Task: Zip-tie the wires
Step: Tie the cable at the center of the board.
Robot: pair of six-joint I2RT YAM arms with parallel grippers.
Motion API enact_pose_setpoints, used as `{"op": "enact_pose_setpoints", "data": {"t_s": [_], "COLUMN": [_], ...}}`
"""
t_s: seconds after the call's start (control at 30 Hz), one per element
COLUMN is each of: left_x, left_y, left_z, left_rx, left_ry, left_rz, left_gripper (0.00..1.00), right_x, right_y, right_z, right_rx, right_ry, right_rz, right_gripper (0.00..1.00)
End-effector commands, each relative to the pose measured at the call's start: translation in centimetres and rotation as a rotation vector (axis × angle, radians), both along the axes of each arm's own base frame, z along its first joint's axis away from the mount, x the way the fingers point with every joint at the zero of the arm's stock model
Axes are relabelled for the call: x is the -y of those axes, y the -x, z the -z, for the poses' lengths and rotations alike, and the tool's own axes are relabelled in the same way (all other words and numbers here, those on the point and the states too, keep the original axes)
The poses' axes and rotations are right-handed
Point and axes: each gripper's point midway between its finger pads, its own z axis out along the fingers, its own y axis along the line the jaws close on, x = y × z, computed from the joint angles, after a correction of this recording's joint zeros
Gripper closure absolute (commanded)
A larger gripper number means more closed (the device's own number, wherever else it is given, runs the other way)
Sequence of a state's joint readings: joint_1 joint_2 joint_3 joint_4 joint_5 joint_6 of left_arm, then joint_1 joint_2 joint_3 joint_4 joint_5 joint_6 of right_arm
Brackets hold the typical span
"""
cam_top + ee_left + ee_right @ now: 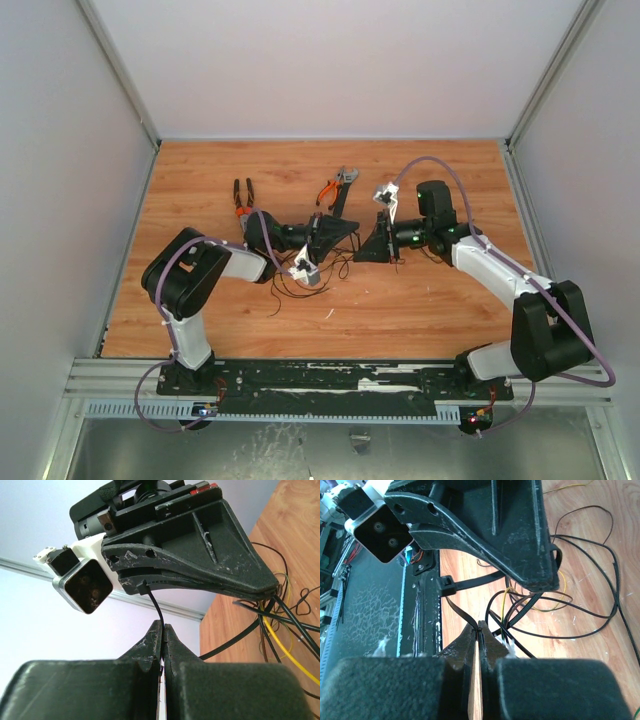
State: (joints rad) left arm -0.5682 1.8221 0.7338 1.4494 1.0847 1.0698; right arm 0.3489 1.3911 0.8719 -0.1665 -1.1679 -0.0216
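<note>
Wires (280, 617) on table (295, 525), pliers (243, 203) behind

**Tight Between My Tips**

My left gripper (162, 625) and right gripper (479, 625) nearly meet, and the zip tie (447, 585) bridges the slit between. The wires (274, 609) tangle under both tips. Beyond lie the left pliers (243, 203) and right pliers (336, 190). Open table (450, 300) sits in front of the grippers.

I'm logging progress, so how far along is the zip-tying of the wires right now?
Done: the left gripper and right gripper each pinch the zip tie. In hand: it spans between them by the wires. Left: cinching, since the wires lie in loose loops.
</note>
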Motion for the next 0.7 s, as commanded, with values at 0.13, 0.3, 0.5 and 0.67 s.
{"op": "enact_pose_setpoints", "data": {"t_s": [0.13,0.3,0.5,0.67], "left_x": [-0.4,-0.5,-0.4,0.0], "left_y": [-0.5,-0.4,-0.4,-0.2], "left_z": [-2.0,-2.3,-2.0,-1.4], "left_rx": [0.087,0.054,0.038,0.030], "left_ry": [0.034,0.053,0.061,0.055], "left_rz": [-0.035,-0.024,-0.027,-0.022], "left_gripper": [1.00,1.00,1.00,1.00], "right_x": [-1.0,-0.8,-0.7,-0.7], "right_y": [1.5,1.7,1.7,0.9], "right_z": [-2.0,-2.2,-2.6,-2.2], "right_rx": [0.005,0.037,0.060,0.034], "right_ry": [-0.046,-0.045,-0.051,-0.024], "right_rz": [-0.060,-0.048,-0.035,-0.018], "right_gripper": [1.00,0.99,0.99,0.98]}}
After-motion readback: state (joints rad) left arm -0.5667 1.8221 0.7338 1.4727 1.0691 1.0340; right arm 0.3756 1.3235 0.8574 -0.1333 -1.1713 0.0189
